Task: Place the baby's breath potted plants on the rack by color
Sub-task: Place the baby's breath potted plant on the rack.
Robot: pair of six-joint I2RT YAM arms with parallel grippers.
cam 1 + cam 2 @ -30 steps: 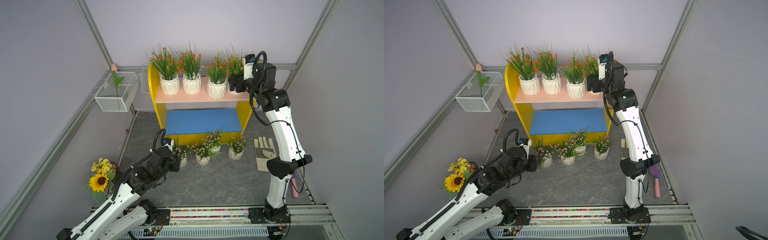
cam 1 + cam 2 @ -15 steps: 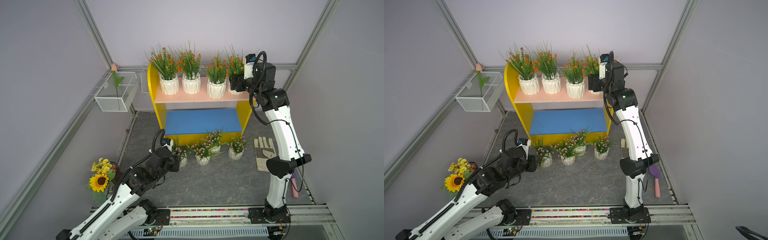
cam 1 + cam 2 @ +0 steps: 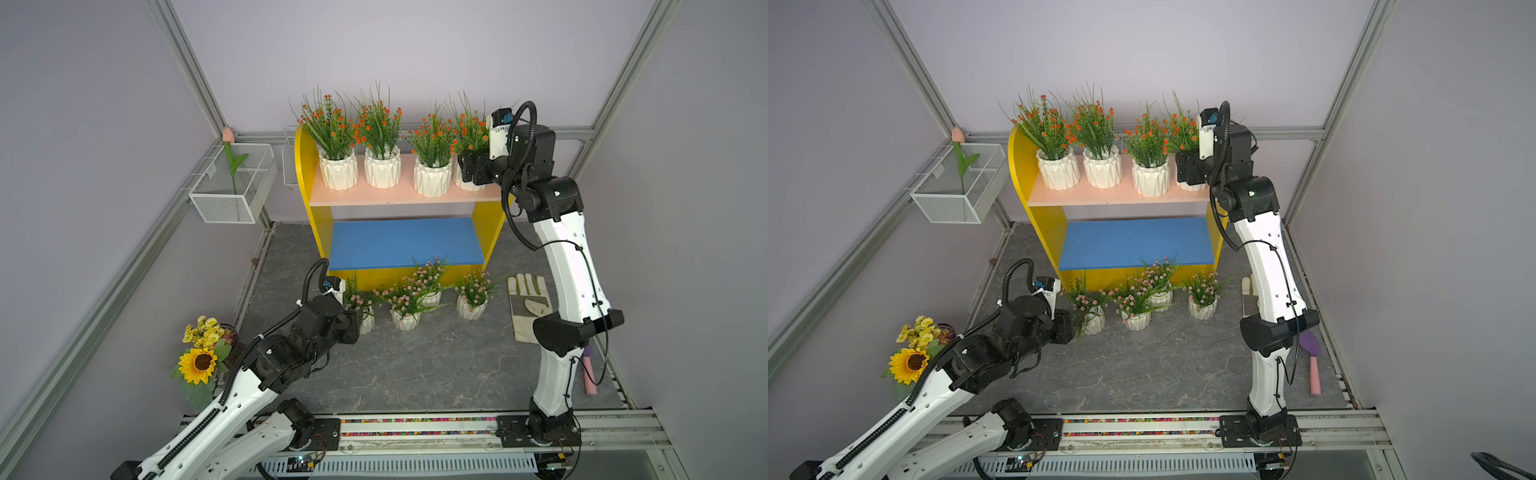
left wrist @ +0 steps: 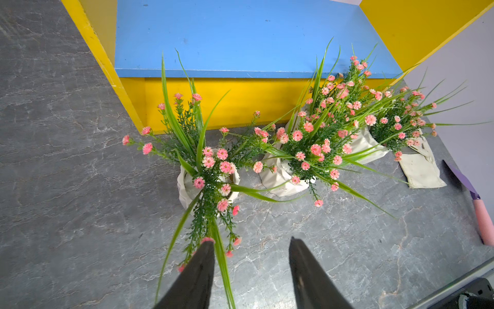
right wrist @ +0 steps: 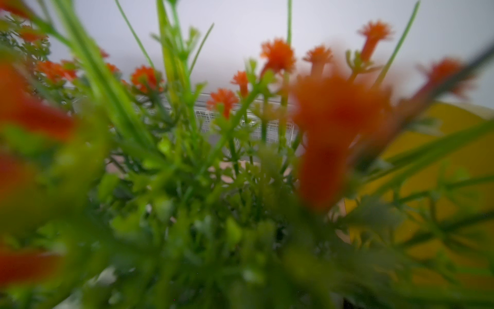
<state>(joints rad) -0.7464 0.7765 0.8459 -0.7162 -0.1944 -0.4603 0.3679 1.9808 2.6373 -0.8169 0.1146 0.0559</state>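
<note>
Several orange-flowered baby's breath potted plants (image 3: 338,172) (image 3: 1059,172) stand in a row on the rack's (image 3: 305,174) (image 3: 1022,174) salmon-pink upper board. My right gripper (image 3: 473,172) (image 3: 1187,172) sits against the rightmost orange pot, and blurred orange blossoms (image 5: 278,54) hide its jaws in the right wrist view. Several pink-flowered plants (image 3: 405,320) (image 3: 1136,320) stand on the floor before the bare blue lower board (image 3: 403,243). My left gripper (image 4: 250,240) (image 3: 355,326) is open just short of the leftmost pink plant (image 4: 187,184). One finger (image 4: 203,262) brushes its sprigs.
A white wire basket (image 3: 232,183) with a pink tulip hangs on the left wall, and another (image 3: 289,166) hangs behind the rack. A sunflower bouquet (image 3: 201,357) stands at the front left. A work glove (image 3: 530,307) and a pink-handled tool (image 3: 1314,370) lie at the right.
My left arm has stayed just short of the leftmost pink plant. The right arm has stayed at the rightmost orange pot with barely any shift.
</note>
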